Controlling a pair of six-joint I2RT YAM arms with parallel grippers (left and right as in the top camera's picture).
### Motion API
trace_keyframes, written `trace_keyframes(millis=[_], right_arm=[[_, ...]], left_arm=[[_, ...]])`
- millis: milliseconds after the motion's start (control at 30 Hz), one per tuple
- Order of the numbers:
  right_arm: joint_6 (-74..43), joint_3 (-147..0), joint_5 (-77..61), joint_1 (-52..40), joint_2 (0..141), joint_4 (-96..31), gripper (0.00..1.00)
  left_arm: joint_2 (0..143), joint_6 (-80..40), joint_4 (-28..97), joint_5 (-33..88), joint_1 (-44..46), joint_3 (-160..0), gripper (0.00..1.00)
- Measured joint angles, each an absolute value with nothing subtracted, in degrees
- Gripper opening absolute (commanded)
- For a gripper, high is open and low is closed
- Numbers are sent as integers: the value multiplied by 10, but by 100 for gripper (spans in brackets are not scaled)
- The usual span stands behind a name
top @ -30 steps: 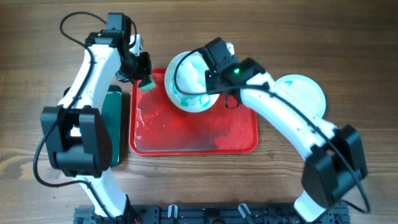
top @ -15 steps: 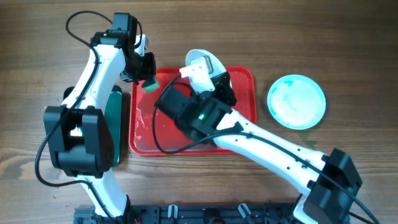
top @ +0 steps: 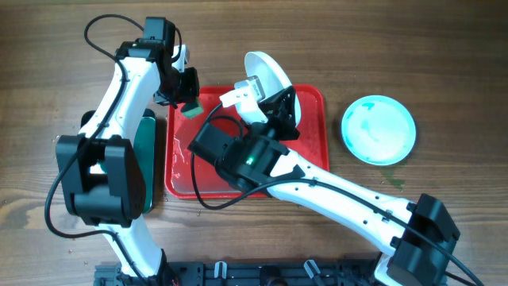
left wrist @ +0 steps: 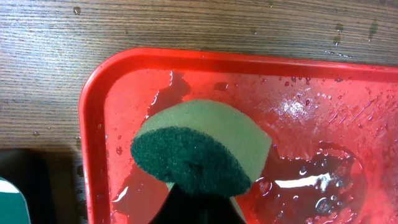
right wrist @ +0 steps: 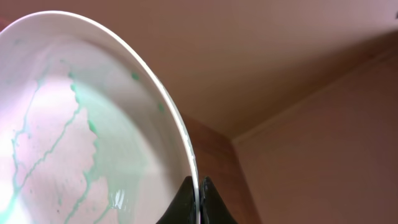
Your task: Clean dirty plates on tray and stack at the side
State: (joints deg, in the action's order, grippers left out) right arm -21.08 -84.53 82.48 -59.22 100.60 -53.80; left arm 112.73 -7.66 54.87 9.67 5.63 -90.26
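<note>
A green sponge (left wrist: 198, 152) pinched in the jaws sits over the wet corner of the red tray (left wrist: 93, 143)

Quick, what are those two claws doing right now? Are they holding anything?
Left gripper: shut on the sponge.
Right gripper: shut on the rim of the plate.

Green sponge (left wrist: 199, 149), red tray (top: 148, 143) — wooden table (top: 444, 48)
</note>
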Motion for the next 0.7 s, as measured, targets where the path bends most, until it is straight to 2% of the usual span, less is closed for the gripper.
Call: trace_keyframes(millis=[100,233,333,467,700], right_arm=[[-210,-845,755,-591,1006,-551,4],[-209,-845,529,-555,1006,-574,4],[-194,-845,344,-491,1005,-568,4],[-141,-845,124,-370,973,-543,4],[-119,-845,-11,-115,893,-565,4]], left_arm=[[1127,-77,549,97,56,-903,4],[1127,-77,549,96,56,-903,4],[1127,-77,548,96,56,-903,4],[1127,-77,548,97,56,-903,4],[1127,-77,549,96,56,-903,4]])
